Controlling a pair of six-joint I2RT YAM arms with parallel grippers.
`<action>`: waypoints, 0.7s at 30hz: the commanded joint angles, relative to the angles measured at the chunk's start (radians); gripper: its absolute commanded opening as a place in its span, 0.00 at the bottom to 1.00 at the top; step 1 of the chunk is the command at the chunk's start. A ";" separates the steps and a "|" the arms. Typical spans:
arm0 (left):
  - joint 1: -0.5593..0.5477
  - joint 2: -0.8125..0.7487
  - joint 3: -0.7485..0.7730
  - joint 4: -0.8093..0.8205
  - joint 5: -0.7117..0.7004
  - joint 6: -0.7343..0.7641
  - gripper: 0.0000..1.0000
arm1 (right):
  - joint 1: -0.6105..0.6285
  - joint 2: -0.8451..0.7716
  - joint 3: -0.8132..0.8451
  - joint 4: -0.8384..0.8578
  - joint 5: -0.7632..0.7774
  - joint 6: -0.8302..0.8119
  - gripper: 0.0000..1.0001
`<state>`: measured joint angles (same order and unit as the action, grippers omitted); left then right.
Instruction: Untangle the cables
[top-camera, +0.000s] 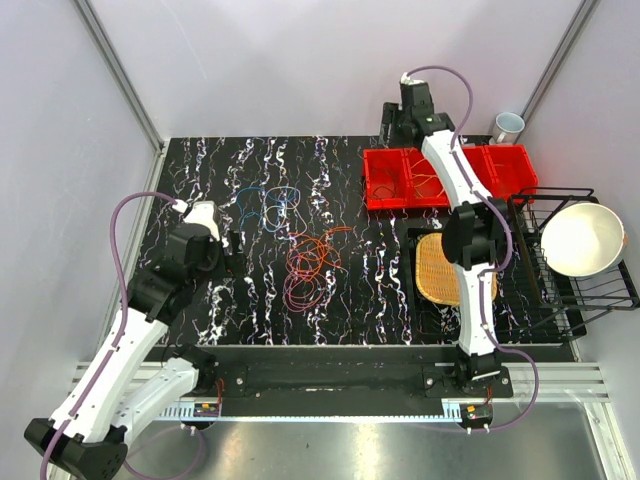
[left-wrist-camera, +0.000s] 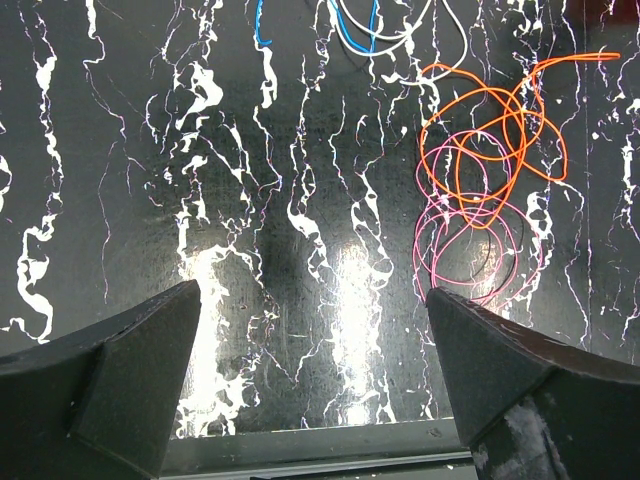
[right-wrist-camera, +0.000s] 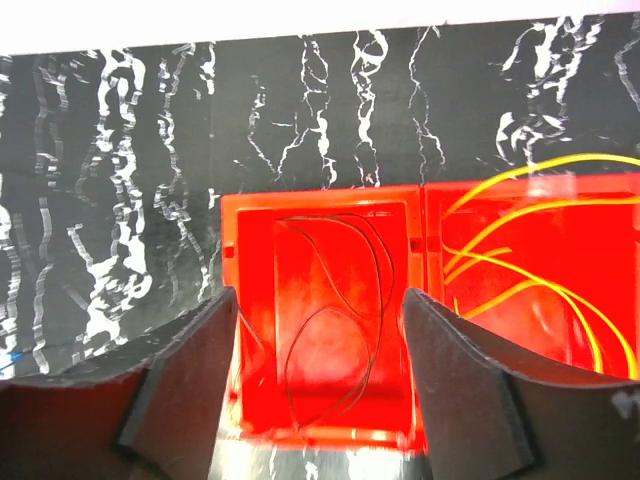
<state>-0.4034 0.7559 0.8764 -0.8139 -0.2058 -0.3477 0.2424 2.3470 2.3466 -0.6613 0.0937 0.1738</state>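
Walls (top-camera: 300, 60): pale, running across the upper frame.
Table (top-camera: 370, 310): black, white-veined, filling the centre, catching glare.

Top camera overlooks the whole table (top-camera: 250, 300); close, downward wrist cameras share its cables (top-camera: 310, 262) and red tray (top-camera: 368, 180).

A black table (top-camera: 370, 300) veined with white carries loose blue cables (top-camera: 268, 205) toward its far middle. Nearer the centre, orange-red cables (top-camera: 315, 250) overlap pink cables (top-camera: 300, 290). On the right side lie a red tray (top-camera: 372, 180) at the far edge, a yellow woven mat (top-camera: 435, 270) nearer, and a black wire rack (top-camera: 530, 250) beside it.
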 joint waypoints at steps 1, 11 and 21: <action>0.005 -0.004 0.001 0.044 0.013 0.004 0.99 | 0.011 -0.144 0.086 -0.136 0.035 0.033 0.76; 0.003 0.101 0.027 0.028 0.020 -0.031 0.98 | 0.060 -0.501 -0.378 -0.034 -0.069 0.133 0.82; -0.005 0.374 0.107 0.246 0.072 -0.108 0.89 | 0.110 -0.856 -0.947 0.204 -0.265 0.291 0.83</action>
<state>-0.4038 1.0496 0.9047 -0.7292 -0.1589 -0.4271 0.3302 1.5780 1.5024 -0.5728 -0.0868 0.3977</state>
